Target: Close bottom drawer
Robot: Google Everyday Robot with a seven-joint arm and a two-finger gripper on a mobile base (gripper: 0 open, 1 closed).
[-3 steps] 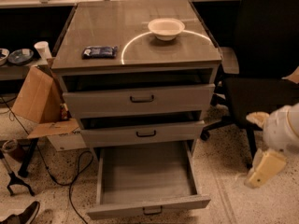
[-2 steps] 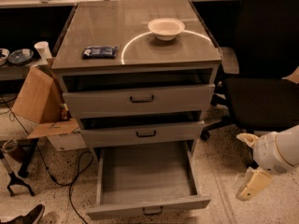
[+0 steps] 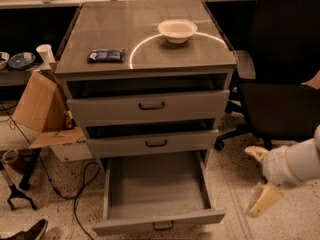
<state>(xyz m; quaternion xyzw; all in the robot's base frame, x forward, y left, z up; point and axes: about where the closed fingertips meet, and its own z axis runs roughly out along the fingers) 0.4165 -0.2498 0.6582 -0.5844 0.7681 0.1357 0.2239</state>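
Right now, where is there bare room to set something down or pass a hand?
The cabinet top is bare in front of the bowl and right of the blue packet. The bottom drawer holds nothing. Floor lies bare between it and the gripper, fingers apart. Left, cardboard box and cables crowd.

Dim, warm light from above is tinting everything amber. A bright curved streak of glare (image 3: 137, 51) is arcing across the cabinet top (image 3: 100, 29) and passing by the bowl (image 3: 177, 30), which is catching the most light. Deep shadow is filling the gaps above the two upper drawers and swallowing the space under the desks behind. The bottom drawer (image 3: 155, 189) is showing a flat, murky grey interior. My gripper (image 3: 260, 176) is hanging low at the right edge, below the black chair (image 3: 285, 59), its pale fingers spread apart and glowing yellowish against the speckled floor (image 3: 235, 154).
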